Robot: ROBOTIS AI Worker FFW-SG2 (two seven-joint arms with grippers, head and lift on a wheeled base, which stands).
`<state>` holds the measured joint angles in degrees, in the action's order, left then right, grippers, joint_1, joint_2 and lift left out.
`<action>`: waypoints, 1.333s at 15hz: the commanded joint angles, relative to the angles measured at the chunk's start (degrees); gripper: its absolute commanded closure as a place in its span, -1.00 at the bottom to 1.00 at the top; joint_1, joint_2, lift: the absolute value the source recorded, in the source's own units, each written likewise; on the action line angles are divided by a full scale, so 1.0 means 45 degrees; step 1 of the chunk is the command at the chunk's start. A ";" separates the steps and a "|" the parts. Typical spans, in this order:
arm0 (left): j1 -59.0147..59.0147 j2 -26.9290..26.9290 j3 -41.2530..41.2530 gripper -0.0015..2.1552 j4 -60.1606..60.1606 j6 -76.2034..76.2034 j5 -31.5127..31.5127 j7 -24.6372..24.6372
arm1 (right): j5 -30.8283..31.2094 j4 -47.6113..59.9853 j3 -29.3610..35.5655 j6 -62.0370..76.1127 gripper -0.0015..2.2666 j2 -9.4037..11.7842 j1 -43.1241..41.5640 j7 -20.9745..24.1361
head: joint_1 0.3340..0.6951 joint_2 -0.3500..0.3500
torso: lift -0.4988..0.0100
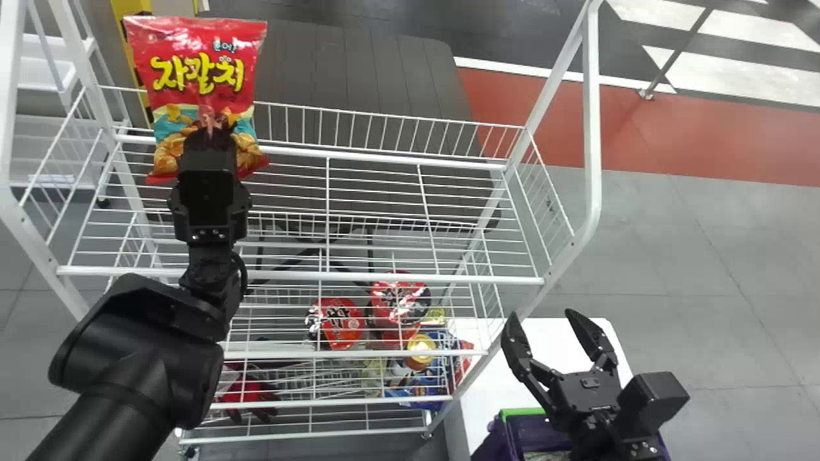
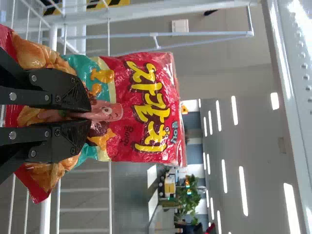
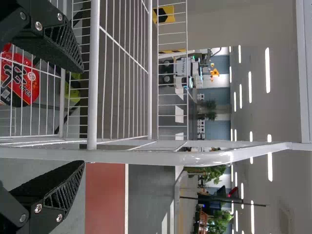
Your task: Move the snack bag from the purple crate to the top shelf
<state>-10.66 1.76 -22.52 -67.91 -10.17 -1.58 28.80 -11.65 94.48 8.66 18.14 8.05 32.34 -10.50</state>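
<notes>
Head view: a glossy red snack bag with yellow lettering (image 1: 198, 83) is held upright at the left end of the white wire rack (image 1: 592, 128), toward its back. The left gripper (image 1: 210, 131) has its black fingers closed on the bag's lower middle. The right gripper (image 1: 541, 314) waits off the rack's right side, its fingers wide apart and with nothing between them, above the purple crate (image 1: 498, 442) on the white table (image 1: 477, 384).

Placing looks like the step in hand, with the carry mostly done. Next, the bag likely needs lowering until its bottom edge meets the rack's top shelf (image 1: 301, 276), well inside the back rail, before the left fingers part; let go too high, it could topple.
</notes>
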 commanded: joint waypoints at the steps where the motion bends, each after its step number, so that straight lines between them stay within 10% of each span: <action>1: 0.0201 0.0233 0.0648 -0.07 0.0013 -0.0639 -0.0020 -0.0327 | 0.0127 0.0000 -0.0088 0.0000 -0.85 -0.0012 -0.0019 0.0048 | 1.00 -0.59 | 0.96; 20: 0.0006 0.0272 0.1312 -0.29 0.2024 -0.2202 -0.0840 -0.1889 | 0.0401 0.0000 -0.0225 0.0274 -0.85 -0.0168 0.0020 0.0146 | 1.00 -0.37 | 0.96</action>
<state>-10.37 3.04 -16.40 -59.25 -20.08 -5.34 20.29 -9.78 94.48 7.55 18.85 7.29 32.28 -9.84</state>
